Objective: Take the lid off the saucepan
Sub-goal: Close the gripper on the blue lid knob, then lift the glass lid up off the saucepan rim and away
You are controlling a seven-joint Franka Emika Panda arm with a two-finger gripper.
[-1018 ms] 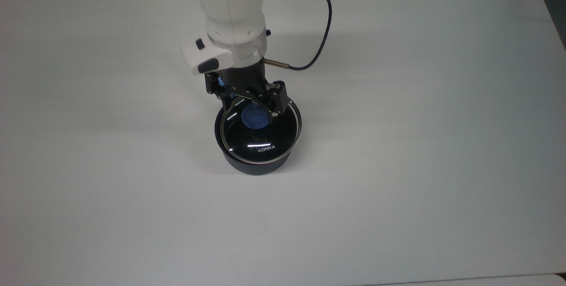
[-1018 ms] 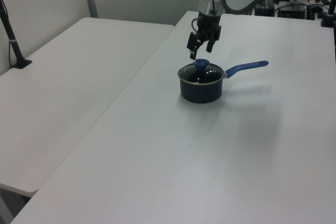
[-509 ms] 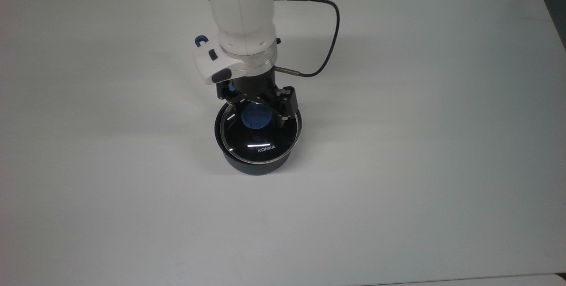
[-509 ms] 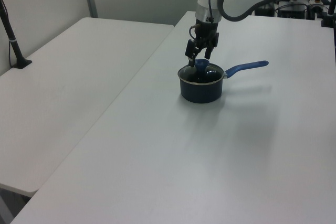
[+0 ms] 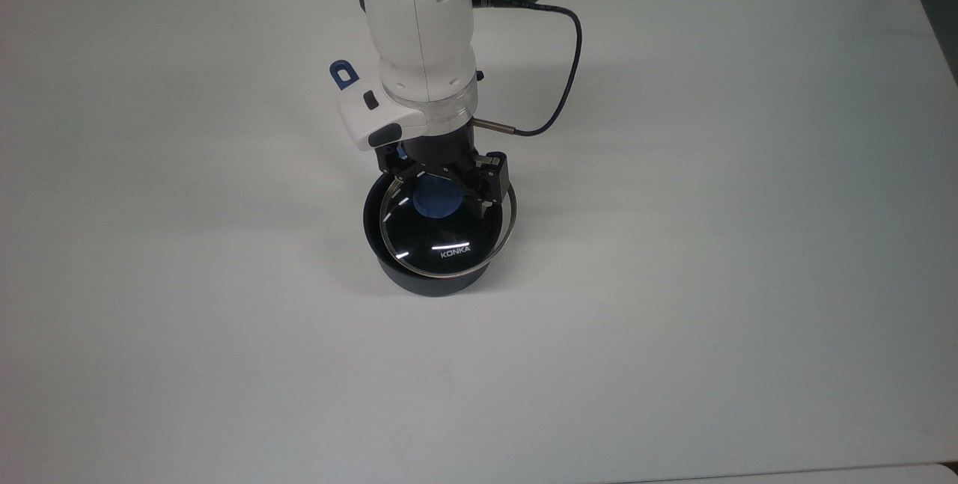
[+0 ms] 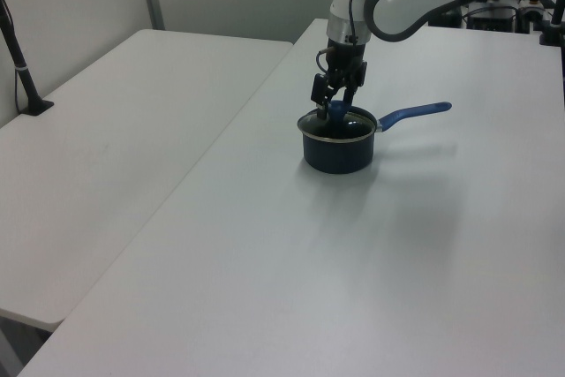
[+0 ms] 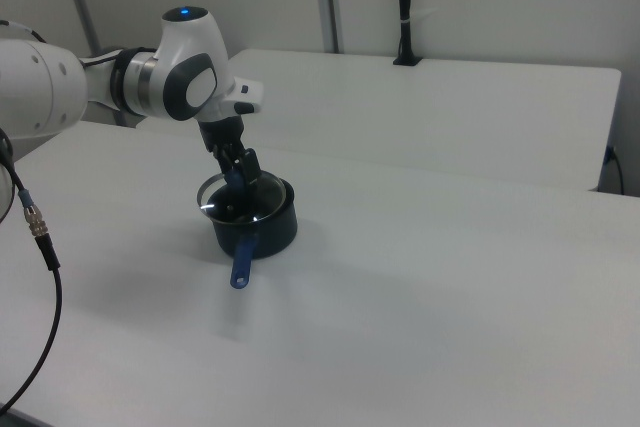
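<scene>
You have a broad white table under everything, and in the left view a second white table stands just beside it on the left view's left; the white Panda arm comes down from the top view's upper edge over the pot, with a dark cable looping off its wrist towards the top view's right; the saucepan stands upright near the middle of the table, dark and straight-sided, its long blue handle pointing to the left view's right and, in the right view, towards the camera; the lid sits over the pan's mouth but not square on it, shifted towards the top view's right so that a dark crescent of the pan's inside shows at the top view's left, and in the right view its rim looks tilted and partly raised; your gripper has its black fingers open on either side of the blue knob at the lid's centre, starting to close.
</scene>
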